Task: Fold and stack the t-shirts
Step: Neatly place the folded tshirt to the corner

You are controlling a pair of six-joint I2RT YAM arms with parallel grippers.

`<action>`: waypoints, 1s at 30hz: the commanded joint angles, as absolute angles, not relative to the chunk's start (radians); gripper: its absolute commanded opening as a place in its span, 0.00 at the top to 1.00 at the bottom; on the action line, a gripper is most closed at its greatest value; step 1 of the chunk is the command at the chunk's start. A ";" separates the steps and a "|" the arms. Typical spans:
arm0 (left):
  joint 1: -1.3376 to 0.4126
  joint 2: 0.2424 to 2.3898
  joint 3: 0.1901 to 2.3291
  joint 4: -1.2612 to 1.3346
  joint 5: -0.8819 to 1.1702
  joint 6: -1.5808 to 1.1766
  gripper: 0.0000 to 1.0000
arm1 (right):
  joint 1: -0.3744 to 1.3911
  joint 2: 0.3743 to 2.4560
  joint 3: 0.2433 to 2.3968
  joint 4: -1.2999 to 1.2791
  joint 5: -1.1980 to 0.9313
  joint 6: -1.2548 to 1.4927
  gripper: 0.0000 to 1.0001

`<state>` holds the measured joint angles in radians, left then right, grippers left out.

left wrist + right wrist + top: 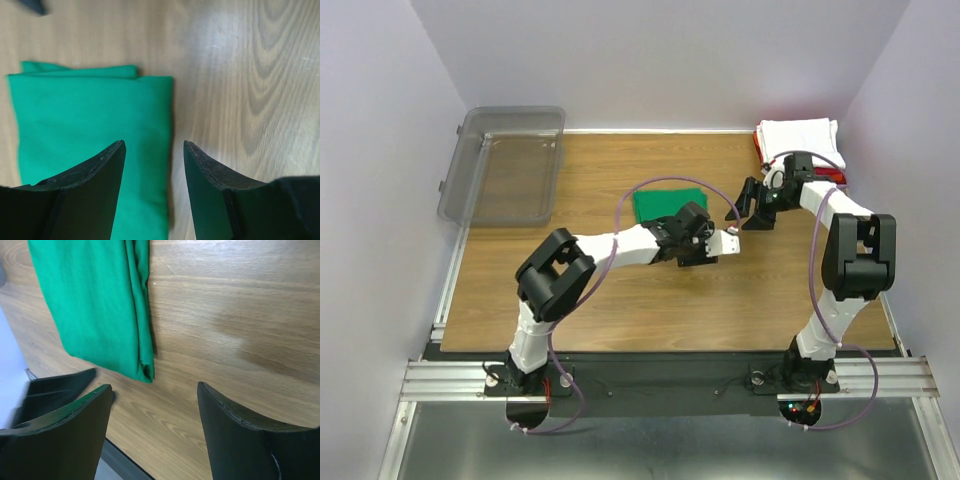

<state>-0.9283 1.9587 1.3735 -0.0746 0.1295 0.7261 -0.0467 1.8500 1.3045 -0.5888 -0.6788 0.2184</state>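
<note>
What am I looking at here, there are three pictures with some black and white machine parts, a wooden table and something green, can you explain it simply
These are two robot arms bolted to a wooden table. One picture looks down from above and shows both arms. The other two come from small cameras on the wrists, so the dark shapes at the bottom are each arm's own fingers.

In the middle lies a folded green t-shirt. At the far right corner sits a white t-shirt stacked on a red t-shirt. A clear plastic bin stands at the far left.

The left gripper hovers open over the green shirt's edge. The right gripper is open too. Neither holds anything.
</note>
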 commanded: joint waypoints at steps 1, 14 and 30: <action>-0.956 2.008 1.450 -0.043 0.071 0.782 0.39 | -0.037 1.836 1.286 -0.517 -0.687 0.256 0.25; -0.951 2.117 1.509 -0.018 0.066 0.772 0.87 | -0.038 1.862 1.177 -0.393 -0.776 0.380 0.23; -0.868 2.026 1.598 -0.071 0.325 0.624 1.00 | 0.048 1.882 0.910 0.228 -0.845 0.837 0.18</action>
<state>-0.8650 2.1223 1.5417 -0.0734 0.2523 0.6662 0.0189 1.8610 0.9188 0.0685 -0.8711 0.7372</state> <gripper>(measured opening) 0.040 0.819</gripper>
